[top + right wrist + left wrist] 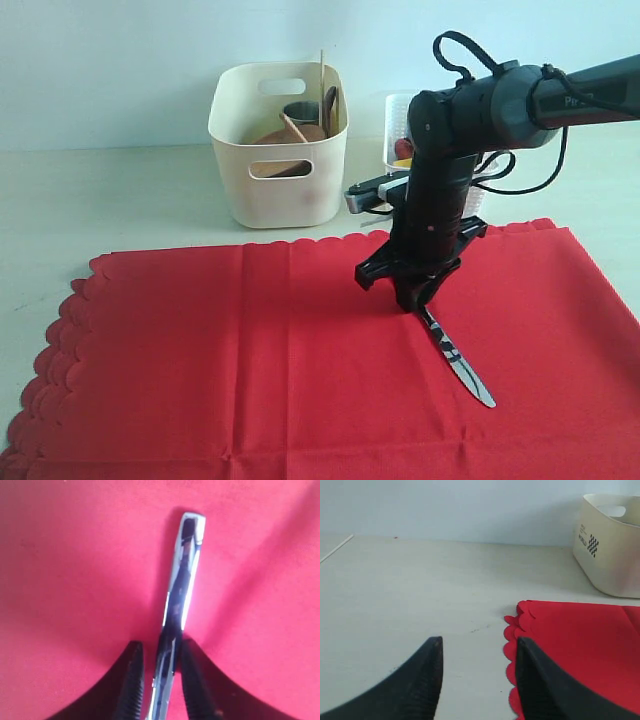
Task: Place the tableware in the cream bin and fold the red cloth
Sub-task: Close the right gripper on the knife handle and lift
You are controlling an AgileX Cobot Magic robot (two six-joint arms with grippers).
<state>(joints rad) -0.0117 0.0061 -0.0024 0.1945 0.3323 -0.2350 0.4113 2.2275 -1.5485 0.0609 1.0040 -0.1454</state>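
The red cloth [250,360] lies spread flat over the front of the table. A silver knife [460,365] lies on it right of centre. My right gripper [415,300] points down over the knife's handle end. In the right wrist view the knife [182,580] runs between the fingers of the right gripper [161,644], one touching it, the other a small gap away. The cream bin [275,190] stands behind the cloth and holds chopsticks [322,80], a steel cup [300,110] and a brown plate [285,135]. My left gripper [479,640] is open over bare table beside the cloth's scalloped edge [512,645].
A white lattice basket [398,125] with food items stands right of the cream bin, partly hidden by the right arm. Bare pale table [100,200] runs left of the bin and behind the cloth. The cream bin [610,555] also shows in the left wrist view.
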